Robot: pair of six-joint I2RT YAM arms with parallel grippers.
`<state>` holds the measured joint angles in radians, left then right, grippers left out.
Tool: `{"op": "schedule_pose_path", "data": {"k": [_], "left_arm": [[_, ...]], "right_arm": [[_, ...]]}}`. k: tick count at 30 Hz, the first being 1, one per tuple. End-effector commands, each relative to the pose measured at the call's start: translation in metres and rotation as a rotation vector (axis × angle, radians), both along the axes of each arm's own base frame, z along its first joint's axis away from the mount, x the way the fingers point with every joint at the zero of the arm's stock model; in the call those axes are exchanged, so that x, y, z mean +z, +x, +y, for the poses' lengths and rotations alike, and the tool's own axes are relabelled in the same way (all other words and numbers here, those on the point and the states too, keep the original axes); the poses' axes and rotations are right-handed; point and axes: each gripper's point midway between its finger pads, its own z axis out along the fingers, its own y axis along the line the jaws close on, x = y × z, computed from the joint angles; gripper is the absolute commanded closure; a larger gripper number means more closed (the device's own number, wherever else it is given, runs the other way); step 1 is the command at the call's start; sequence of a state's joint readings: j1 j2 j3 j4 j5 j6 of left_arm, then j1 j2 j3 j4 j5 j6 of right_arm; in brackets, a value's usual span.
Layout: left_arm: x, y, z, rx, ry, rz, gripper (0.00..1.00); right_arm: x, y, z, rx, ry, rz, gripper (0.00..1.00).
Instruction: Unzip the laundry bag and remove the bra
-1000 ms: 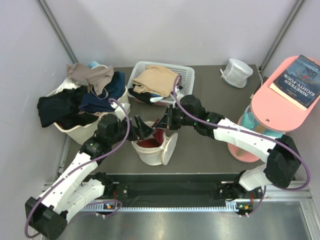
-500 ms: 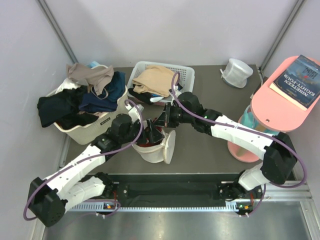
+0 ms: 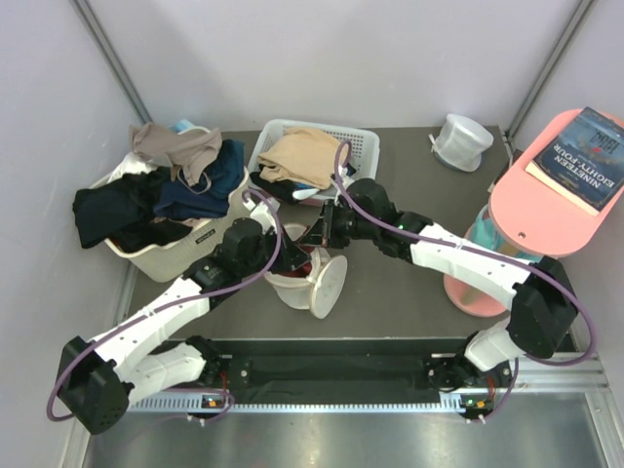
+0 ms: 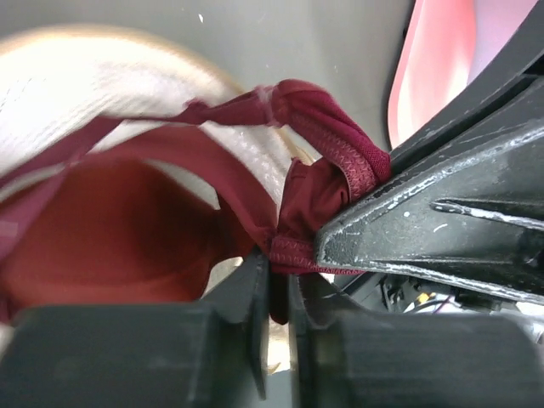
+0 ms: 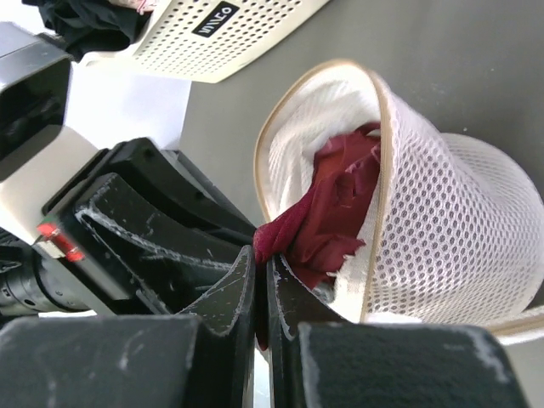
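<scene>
The laundry bag (image 3: 292,290), a pale mesh dome, stands unzipped at the table's middle, its round flap (image 3: 328,283) hanging open to the right. The dark red bra (image 3: 304,263) sits in its mouth. My left gripper (image 3: 291,257) reaches in from the left and is shut on a fold of the bra (image 4: 319,161); in its wrist view the left gripper (image 4: 279,265) pinches red fabric over the mesh (image 4: 102,93). My right gripper (image 3: 316,239) comes from the right, and the right gripper (image 5: 262,265) is shut on the bra (image 5: 340,204) at the bag's rim (image 5: 382,144).
A white basket (image 3: 185,252) piled with dark clothes stands at the left. A white crate (image 3: 366,144) holding a beige garment sits behind the bag. A greyish round pouch (image 3: 460,139) is at the back right, beside a pink stand (image 3: 546,210) with a book (image 3: 590,146).
My left gripper has moved right into the bag's mouth and shut on the bra. The bag's flap has swung slightly. My right gripper has kept its grip.
</scene>
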<state>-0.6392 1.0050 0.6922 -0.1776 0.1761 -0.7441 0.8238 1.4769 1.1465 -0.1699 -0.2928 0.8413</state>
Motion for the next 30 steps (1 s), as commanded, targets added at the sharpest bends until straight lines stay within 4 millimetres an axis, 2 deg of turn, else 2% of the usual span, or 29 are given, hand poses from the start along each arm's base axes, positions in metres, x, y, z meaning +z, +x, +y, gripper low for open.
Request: {"op": "schedule_pose_path", "data": {"k": [1,2,3,5,6,7,9,10,13,18,21,30], "left_arm": [[0.023,0.019,0.009,0.097,-0.018,-0.078,1.00],[0.020,0.018,0.009,0.102,-0.019,-0.068,1.00],[0.020,0.018,0.009,0.103,-0.021,-0.066,1.00],[0.018,0.019,0.011,0.125,-0.026,-0.051,1.00],[0.017,0.019,0.011,0.135,-0.026,-0.043,1.00],[0.016,0.019,0.012,0.141,-0.027,-0.036,1.00],[0.016,0.020,0.012,0.155,-0.037,-0.026,1.00],[0.016,0.020,0.011,0.153,-0.043,-0.022,1.00],[0.018,0.019,0.007,0.141,-0.059,-0.020,1.00],[0.019,0.017,0.005,0.127,-0.072,-0.018,1.00],[0.021,0.015,0.004,0.124,-0.090,-0.022,1.00],[0.021,0.011,0.001,0.103,-0.117,-0.021,1.00]], "right_arm": [[0.012,0.004,-0.010,-0.017,0.003,-0.007,0.96],[0.008,0.007,-0.014,-0.034,-0.013,-0.005,0.91],[0.009,0.008,-0.019,-0.043,-0.023,-0.015,0.72],[-0.001,0.012,-0.034,-0.084,-0.062,-0.001,0.49],[0.002,0.011,-0.039,-0.096,-0.062,-0.010,0.38],[-0.006,0.011,-0.047,-0.113,-0.080,0.002,0.34],[-0.004,0.010,-0.056,-0.136,-0.083,-0.013,0.26],[-0.013,0.007,-0.061,-0.139,-0.099,0.003,0.25],[-0.023,0.002,-0.063,-0.115,-0.107,0.009,0.25],[-0.031,0.006,-0.055,-0.087,-0.117,0.006,0.28],[-0.032,0.009,-0.049,-0.066,-0.115,-0.002,0.31],[-0.033,0.004,-0.022,0.044,-0.081,-0.016,0.33]]}}
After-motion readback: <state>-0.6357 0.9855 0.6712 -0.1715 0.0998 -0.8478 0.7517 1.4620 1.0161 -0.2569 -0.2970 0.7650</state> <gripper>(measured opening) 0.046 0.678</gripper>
